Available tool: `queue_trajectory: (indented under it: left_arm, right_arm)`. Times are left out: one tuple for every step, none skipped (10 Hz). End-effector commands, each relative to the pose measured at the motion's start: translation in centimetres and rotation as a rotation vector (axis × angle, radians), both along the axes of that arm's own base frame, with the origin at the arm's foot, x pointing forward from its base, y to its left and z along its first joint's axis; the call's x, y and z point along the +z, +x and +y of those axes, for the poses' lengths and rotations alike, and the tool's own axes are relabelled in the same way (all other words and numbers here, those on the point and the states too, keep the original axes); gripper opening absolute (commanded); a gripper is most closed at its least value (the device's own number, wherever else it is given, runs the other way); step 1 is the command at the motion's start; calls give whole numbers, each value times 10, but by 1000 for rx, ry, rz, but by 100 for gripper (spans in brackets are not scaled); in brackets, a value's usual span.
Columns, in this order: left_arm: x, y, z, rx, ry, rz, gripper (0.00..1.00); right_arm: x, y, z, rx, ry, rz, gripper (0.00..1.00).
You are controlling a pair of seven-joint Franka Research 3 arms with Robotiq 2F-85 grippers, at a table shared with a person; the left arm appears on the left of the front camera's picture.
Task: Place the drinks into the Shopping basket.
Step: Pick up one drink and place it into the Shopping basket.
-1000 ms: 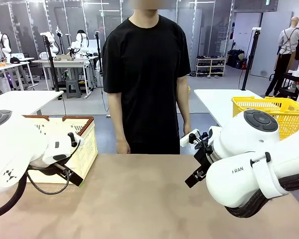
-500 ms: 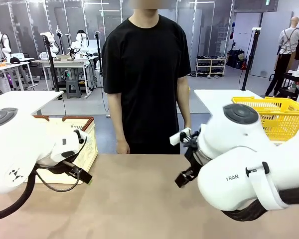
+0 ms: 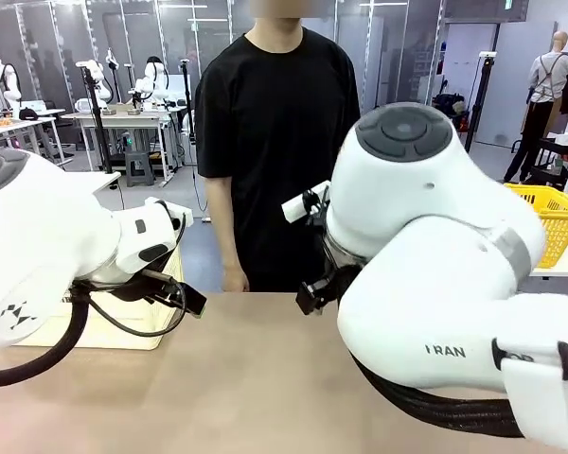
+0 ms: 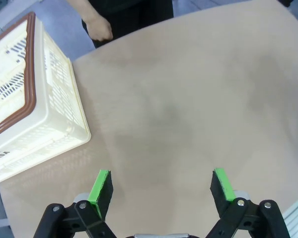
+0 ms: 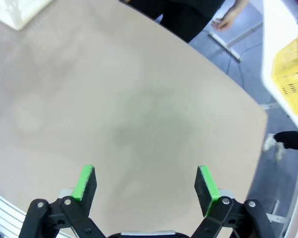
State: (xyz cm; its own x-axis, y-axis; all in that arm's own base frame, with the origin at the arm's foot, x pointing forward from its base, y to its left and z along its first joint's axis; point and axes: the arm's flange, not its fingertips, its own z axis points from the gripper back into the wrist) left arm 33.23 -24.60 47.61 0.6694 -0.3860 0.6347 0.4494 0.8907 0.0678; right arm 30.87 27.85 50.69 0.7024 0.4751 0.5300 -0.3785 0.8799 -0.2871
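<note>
Hung left fingers point(image 4: 100, 191) and right fingers point(image 5: 85, 184) wide apart, empty, above the table point(image 4: 188, 99); best held clear of the Shopping basket point(image 4: 59, 124) awaiting drinks.

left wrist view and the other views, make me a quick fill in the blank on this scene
The Shopping basket has a ____ rim.
The left hand and right hand both stand ____, holding nothing.
The mesh basket is coloured ____.
Missing words: brown; open; yellow.
</note>
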Motion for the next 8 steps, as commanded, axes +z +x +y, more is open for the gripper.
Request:
queue_trajectory:
  left_arm:
    - [-2, -12, 3, -5, 45, -10, 100]
    - [-3, -12, 3, -10, 49, -4, 100]
    - [-3, -12, 1, -27, 59, -2, 100]
    - [-3, -12, 1, -56, 74, -6, 100]
    - [-4, -11, 1, -61, 83, 1, 100]
    - [-7, -9, 7, -87, 95, 29, 100]
    - [-17, -2, 23, -61, 107, 47, 100]
    - [-30, 2, 45, -30, 106, 73, 100]
  right_arm:
    - [-3, -3, 4, -48, -22, -47, 100]
    - [-4, -4, 4, -38, -26, -54, 100]
    - [-4, -4, 3, -37, -29, -59, 100]
    - [-4, -2, 1, -60, -53, -86, 100]
    - [-6, -1, -2, -21, -69, -72, 100]
    - [-10, 2, -11, -26, -89, -62, 100]
    - [-17, 10, -26, -58, -72, -36, 100]
    - [-29, 19, -47, -79, -40, 14, 100]
